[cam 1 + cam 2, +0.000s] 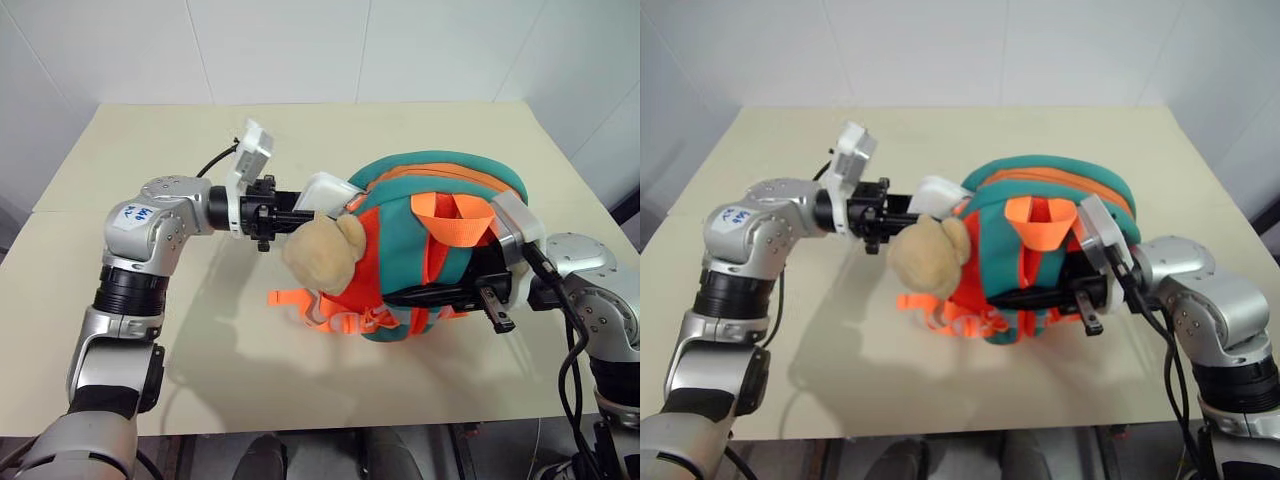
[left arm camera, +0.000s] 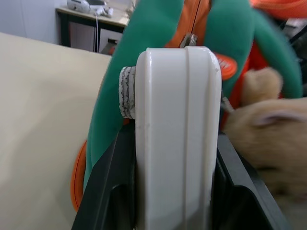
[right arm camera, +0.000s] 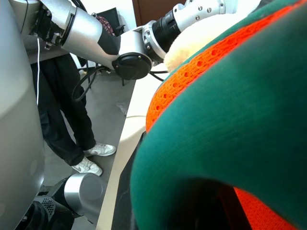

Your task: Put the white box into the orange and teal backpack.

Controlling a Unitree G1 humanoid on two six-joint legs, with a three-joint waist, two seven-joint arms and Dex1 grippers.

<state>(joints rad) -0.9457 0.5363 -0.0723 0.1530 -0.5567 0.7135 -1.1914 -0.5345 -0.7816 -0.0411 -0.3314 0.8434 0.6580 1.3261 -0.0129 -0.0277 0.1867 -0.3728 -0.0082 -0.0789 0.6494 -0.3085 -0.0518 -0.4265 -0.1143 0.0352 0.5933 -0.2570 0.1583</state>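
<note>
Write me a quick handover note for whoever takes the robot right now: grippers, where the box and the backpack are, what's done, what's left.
Left gripper: shut on the white box, held level at the backpack's side, next to the plush charm.
Right gripper: shut on the orange and teal backpack, holding it up on the table.
Done: box picked up and brought to the bag.
Left: whether the box has entered an opening cannot be told; push it fully inside, then release both.
</note>
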